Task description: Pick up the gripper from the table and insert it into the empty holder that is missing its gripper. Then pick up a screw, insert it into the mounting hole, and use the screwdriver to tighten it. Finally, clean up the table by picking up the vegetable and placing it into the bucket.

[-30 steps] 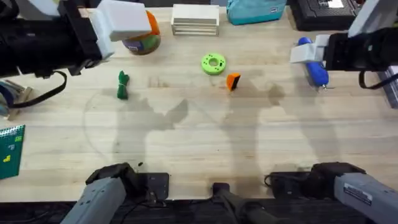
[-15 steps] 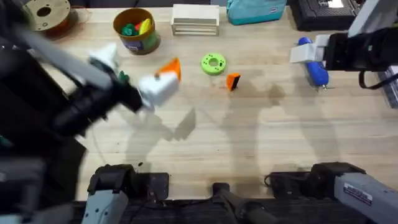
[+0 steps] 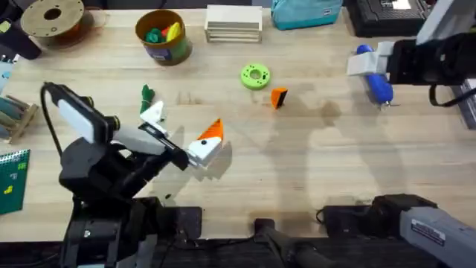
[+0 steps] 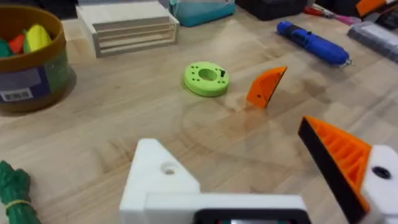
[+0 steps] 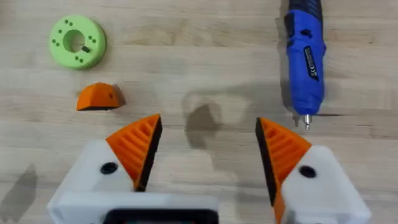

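The gripper, a small orange wedge [image 3: 279, 97] [image 4: 266, 86] [image 5: 97, 97], lies on the table [image 3: 327, 164] beside a lime-green disc [image 3: 255, 76]. My left gripper [image 3: 182, 125] [image 4: 227, 134] hovers low over the table's left front, open and apart from the wedge. One of its fingers is the bare white holder [image 3: 152, 114] [image 4: 158, 177]; the other carries an orange pad [image 4: 339, 158]. The dark green vegetable [image 3: 146, 97] [image 4: 15, 193] lies just behind the holder. The blue screwdriver [image 3: 375, 78] [image 5: 305, 53] lies at the right, under my open, empty right gripper [image 3: 370, 63] [image 5: 208, 146]. The bucket [image 3: 162, 37] [image 4: 28, 68] stands at the back left.
The bucket holds green and yellow toy pieces. A brown spool [image 3: 52, 16] sits at the back left corner. A stack of pale wooden trays [image 3: 233, 22], a teal bag [image 3: 305, 11] and a black case [image 3: 387, 15] line the back edge.
My left arm has swung down from close under the camera to low over the table's left front, uncovering the bucket and the spool. The right arm has not moved.
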